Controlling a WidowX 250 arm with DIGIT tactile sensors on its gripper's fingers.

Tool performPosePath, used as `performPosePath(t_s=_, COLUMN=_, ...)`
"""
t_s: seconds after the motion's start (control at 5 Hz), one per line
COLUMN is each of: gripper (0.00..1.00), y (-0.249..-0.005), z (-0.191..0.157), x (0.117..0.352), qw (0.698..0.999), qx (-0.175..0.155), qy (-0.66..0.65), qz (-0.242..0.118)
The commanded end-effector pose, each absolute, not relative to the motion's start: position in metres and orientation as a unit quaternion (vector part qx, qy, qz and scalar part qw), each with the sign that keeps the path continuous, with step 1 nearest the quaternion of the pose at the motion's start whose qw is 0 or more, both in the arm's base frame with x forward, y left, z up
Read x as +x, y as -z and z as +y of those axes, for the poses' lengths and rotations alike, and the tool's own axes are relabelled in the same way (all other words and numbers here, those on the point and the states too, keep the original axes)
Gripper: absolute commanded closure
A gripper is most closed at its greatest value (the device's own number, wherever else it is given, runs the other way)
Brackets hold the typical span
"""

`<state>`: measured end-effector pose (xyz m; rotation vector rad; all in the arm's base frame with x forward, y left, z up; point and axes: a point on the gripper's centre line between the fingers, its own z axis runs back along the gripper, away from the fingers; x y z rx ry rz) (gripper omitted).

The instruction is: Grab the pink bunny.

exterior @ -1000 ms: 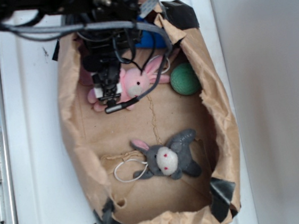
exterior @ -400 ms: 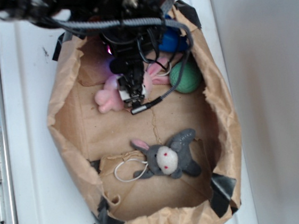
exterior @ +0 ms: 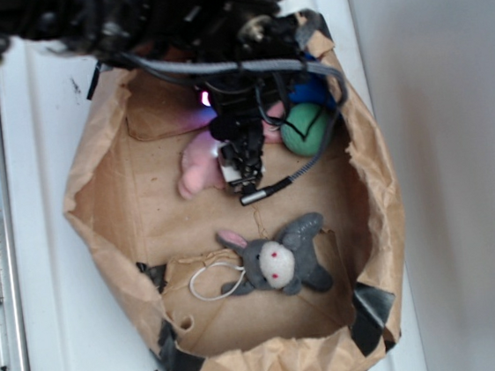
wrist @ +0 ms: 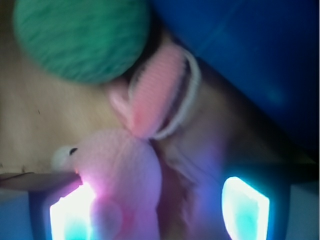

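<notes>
The pink bunny (exterior: 196, 168) lies in the upper part of the open paper bag (exterior: 113, 253), half hidden under the arm. My gripper (exterior: 244, 173) hangs right over it, close to the bag floor. In the wrist view the bunny's head (wrist: 120, 170) sits between my two lit fingers, against the left fingertip (wrist: 70, 215) and apart from the right one. The gripper (wrist: 157, 212) is open. One long pink ear (wrist: 152, 95) and a thin white loop (wrist: 189, 95) point up toward a green ball (wrist: 80, 40).
A green ball (exterior: 305, 128) and a blue object (exterior: 315, 90) sit just right of the gripper against the bag's upper wall. A grey plush animal (exterior: 279, 262) with a white face lies lower in the bag. The bag's crumpled walls rise all round.
The arm has moved right and lower, from the bunny's left side to over its head. The bunny has shifted and turned a little. The bag's left wall has spread outward.
</notes>
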<state>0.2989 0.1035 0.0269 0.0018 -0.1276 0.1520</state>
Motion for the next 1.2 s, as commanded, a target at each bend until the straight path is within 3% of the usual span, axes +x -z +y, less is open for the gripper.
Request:
performPosePath(t_s=0.0, gripper=0.00, y=-0.048, z=0.102, x=0.292, qw=0.994, qx=-0.031, qy=-0.072, qz=-0.071)
performPosePath(t_s=0.4, gripper=0.00, y=-0.060, z=0.100, x=0.290, qw=0.994, qx=-0.047, qy=-0.069, qz=-0.070)
performPosePath(t_s=0.8, gripper=0.00, y=-0.039, z=0.084, x=0.293, qw=0.995, qx=-0.048, qy=-0.056, qz=-0.061)
performPosePath(t_s=1.0, gripper=1.00, y=-0.027, z=0.081, x=0.293, qw=0.995, qx=-0.037, qy=-0.072, qz=-0.053)
